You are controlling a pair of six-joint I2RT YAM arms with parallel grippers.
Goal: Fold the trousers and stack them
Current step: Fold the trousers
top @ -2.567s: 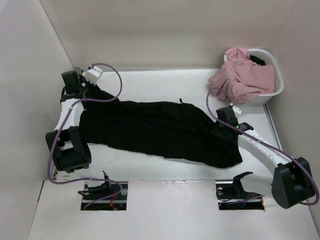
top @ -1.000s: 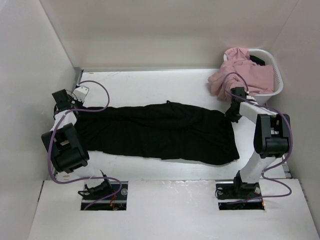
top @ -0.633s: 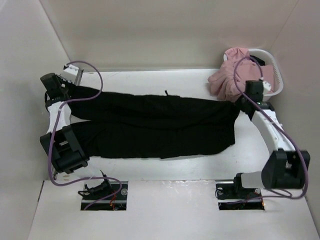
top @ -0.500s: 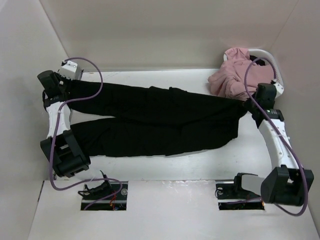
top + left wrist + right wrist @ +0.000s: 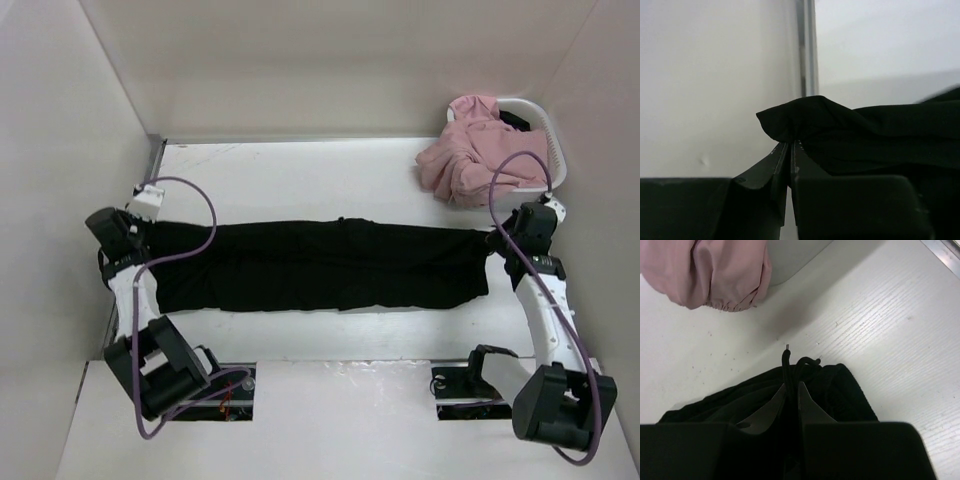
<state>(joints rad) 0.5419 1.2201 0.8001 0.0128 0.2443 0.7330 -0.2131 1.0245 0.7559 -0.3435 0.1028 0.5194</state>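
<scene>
Roughly by size: white table point(image 5: 330, 170), walled. Black trousers point(image 5: 320, 265) stretched lengthwise across table mid, one end at each gripper. White basket point(image 5: 556, 150) at far right corner, w/ pink garment point(image 5: 470, 160) spilling over rim. Then left gripper point(image 5: 790, 144), jaws closed tight, pinching trousers' cloth; right gripper point(image 5: 792, 385), jaws nearly together, clamped on trousers' other end. Thin drawstring point(image 5: 786, 359) just past right fingertips.

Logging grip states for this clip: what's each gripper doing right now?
Left gripper: closed, holding the trousers.
Right gripper: closed, holding the trousers near the drawstring.
</scene>
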